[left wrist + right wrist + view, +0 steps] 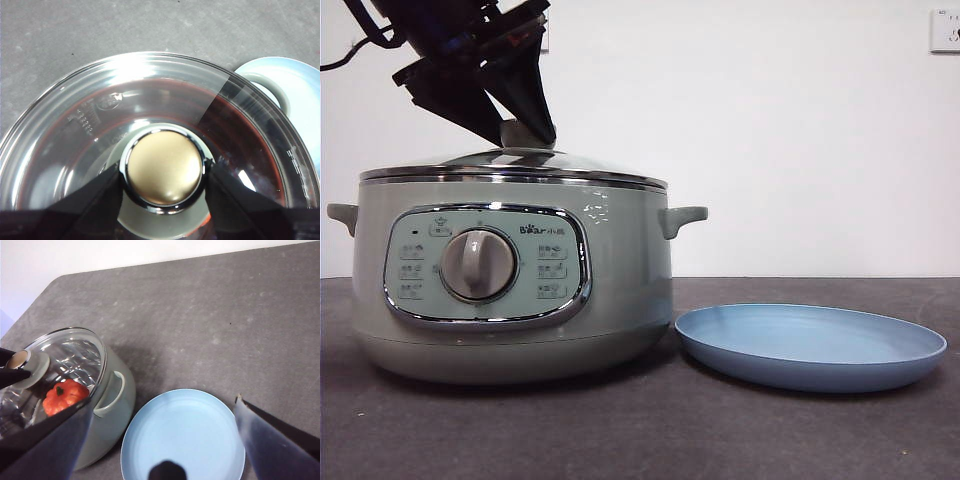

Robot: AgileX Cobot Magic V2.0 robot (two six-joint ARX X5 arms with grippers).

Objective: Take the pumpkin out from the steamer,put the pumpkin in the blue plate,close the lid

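Note:
The sage-green steamer (620,260) stands on the left of the table with the glass lid (510,165) resting on its rim. From above, my left gripper (525,130) comes down onto the lid's knob (162,172), with one jaw pressed against each side of it. Through the glass, the right wrist view shows the orange-red pumpkin (65,396) inside the steamer (112,405). To the right of the pot lies the blue plate (810,345), with nothing on it. My right gripper (164,400) hangs open above the plate (185,435), holding nothing.
The dark grey table (770,430) runs back to a white wall. The pot's right side handle (270,87) reaches toward the plate (300,85), leaving a small gap between them.

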